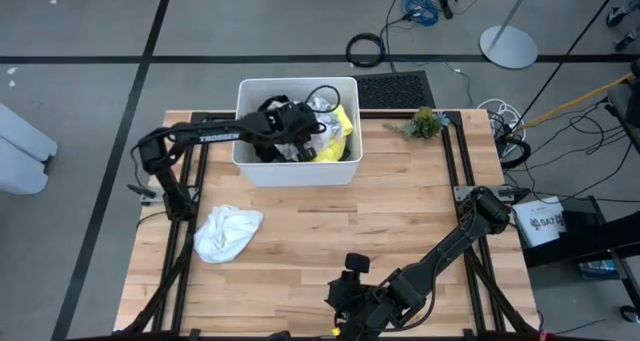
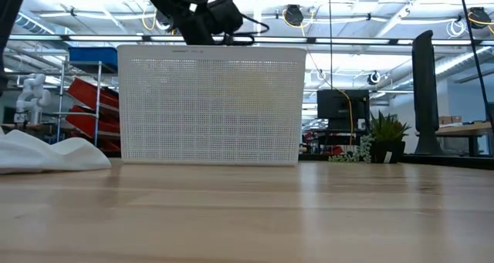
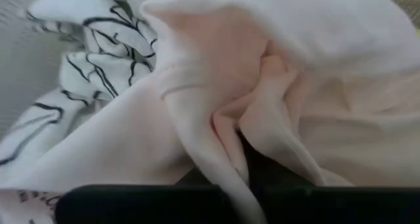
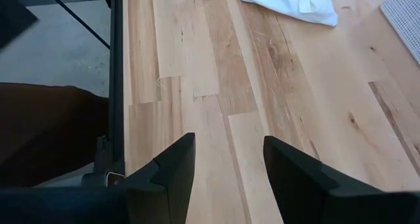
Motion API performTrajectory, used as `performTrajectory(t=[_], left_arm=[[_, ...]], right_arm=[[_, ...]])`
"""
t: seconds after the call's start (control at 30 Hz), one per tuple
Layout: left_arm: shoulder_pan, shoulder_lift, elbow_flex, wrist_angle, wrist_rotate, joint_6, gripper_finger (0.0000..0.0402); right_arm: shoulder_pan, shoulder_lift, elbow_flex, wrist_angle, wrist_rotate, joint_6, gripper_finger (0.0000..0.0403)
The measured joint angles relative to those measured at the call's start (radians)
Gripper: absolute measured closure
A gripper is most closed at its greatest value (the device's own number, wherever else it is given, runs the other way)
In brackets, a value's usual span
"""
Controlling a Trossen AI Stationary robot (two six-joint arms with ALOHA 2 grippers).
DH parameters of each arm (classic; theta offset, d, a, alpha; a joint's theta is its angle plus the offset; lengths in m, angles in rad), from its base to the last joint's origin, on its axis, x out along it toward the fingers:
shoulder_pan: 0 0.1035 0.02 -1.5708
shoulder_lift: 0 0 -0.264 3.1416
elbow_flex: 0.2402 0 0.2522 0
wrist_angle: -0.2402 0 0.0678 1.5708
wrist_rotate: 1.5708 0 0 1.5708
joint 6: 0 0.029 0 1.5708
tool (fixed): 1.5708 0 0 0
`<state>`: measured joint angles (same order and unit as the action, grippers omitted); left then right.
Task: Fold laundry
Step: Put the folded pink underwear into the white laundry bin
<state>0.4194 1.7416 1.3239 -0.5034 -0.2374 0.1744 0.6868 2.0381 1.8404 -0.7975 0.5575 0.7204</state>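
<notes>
- Wooden table (image 1: 400, 231) fills the high view; grey floor with cables surrounds it, and a small green plant (image 1: 424, 122) sits at the far right corner.
- White cloth (image 1: 228, 231) lies crumpled on the left part of the table, in front of the tub and apart from it. The low view shows it as a low heap at the left edge (image 2: 46, 155); the right wrist view shows one corner of it (image 4: 289, 2).
- Left gripper (image 1: 300, 136) reaches down into the white tub (image 1: 296, 171). Its fingers are closed (narrow); only the left wrist view shows what lies before them: a pale white garment (image 3: 275, 86), bunched in folds right at the camera. Whether it is pinched cannot be told.
- Grey-white patterned cloth (image 3: 85, 66) lies beside that garment (left wrist view); the high view adds a yellow garment (image 1: 338, 131) and black cloth (image 1: 268, 149) inside the tub.
- The low view shows only the tub's perforated wall (image 2: 208, 105), hiding all contents.
- Right gripper (image 4: 228, 159) waits over bare wood at the near table edge, fingers parted, holding nothing.
</notes>
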Motion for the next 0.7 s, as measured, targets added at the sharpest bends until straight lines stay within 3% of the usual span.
performTrajectory(t=[0.43,0.7], left_arm=[[-0.002,0.148,0.003,0.031,0.070,-0.058,0.0392],[-0.005,0.163,0.002,0.062,0.080,-0.064,0.0392]], right_arm=[[0.000,0.000,0.000,0.002,0.000,0.000,0.0234],[0.000,0.000,0.000,0.002,0.000,0.000,0.0234]])
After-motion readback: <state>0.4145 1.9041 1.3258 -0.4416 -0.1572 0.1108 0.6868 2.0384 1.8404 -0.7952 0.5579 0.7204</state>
